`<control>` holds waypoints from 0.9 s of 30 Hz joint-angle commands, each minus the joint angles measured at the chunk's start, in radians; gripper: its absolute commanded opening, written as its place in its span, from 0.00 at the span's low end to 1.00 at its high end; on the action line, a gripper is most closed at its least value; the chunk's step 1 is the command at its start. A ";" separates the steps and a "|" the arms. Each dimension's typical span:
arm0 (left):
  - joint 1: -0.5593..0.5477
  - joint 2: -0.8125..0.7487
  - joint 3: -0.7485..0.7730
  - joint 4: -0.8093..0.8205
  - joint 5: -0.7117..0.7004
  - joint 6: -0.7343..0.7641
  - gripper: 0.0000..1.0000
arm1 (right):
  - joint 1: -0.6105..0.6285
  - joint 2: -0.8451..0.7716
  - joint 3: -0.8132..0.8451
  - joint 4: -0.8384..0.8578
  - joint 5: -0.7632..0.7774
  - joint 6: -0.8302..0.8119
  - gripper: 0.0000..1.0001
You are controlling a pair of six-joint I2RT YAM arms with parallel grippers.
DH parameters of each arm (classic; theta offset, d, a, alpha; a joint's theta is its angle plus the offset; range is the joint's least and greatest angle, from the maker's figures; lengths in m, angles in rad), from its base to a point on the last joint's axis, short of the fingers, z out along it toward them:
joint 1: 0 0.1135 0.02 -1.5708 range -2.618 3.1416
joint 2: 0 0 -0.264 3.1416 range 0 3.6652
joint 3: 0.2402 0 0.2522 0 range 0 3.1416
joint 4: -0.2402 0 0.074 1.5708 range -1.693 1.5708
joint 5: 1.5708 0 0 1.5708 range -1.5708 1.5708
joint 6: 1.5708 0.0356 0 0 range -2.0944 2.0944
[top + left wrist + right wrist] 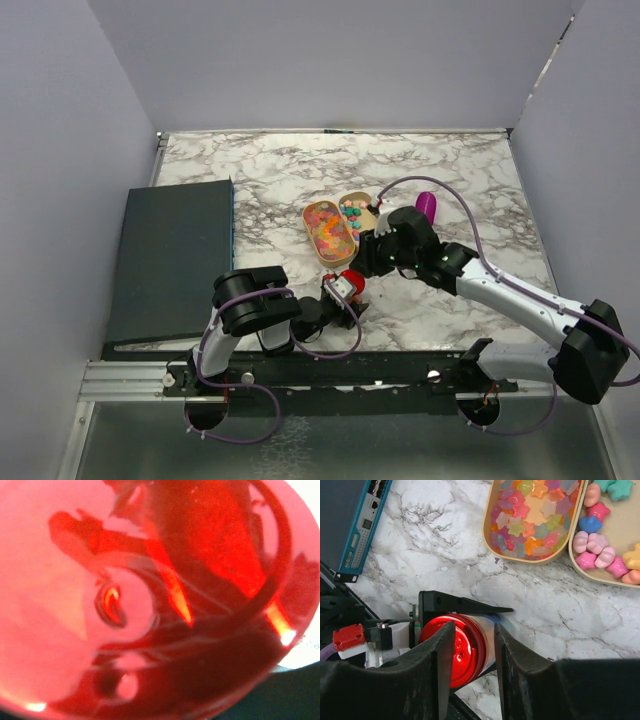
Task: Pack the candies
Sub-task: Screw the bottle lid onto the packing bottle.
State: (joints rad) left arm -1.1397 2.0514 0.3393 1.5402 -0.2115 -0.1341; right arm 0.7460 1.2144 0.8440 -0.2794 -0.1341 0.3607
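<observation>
The candies (530, 520), small pastel star shapes, fill an oval wooden tray (328, 232). A second tray (357, 210) holds bigger sweets (605, 555). My left gripper (340, 295) is shut on a clear jar standing upright on the table. The jar's shiny red lid (465, 650) faces the left wrist camera and fills that view (150, 600). My right gripper (474, 635) hovers over the jar, open, with one finger seen against the lid and the other against the clear body. The left gripper's black finger (465, 604) runs along the jar's far side.
A purple scoop (427, 205) lies on the marble beyond the right arm. A dark flat box (170, 260) covers the table's left side; its blue edge with ports (355, 525) shows in the right wrist view. Grey walls enclose the table.
</observation>
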 commanded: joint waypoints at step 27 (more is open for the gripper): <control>0.006 0.057 -0.028 0.128 0.032 -0.076 0.27 | 0.055 -0.310 -0.327 -0.045 -0.186 0.124 0.09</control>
State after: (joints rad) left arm -1.1400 2.0487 0.3408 1.5398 -0.2100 -0.1150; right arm 0.7444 0.9539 0.5743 -0.1677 -0.2344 0.4225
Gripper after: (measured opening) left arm 0.663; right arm 0.101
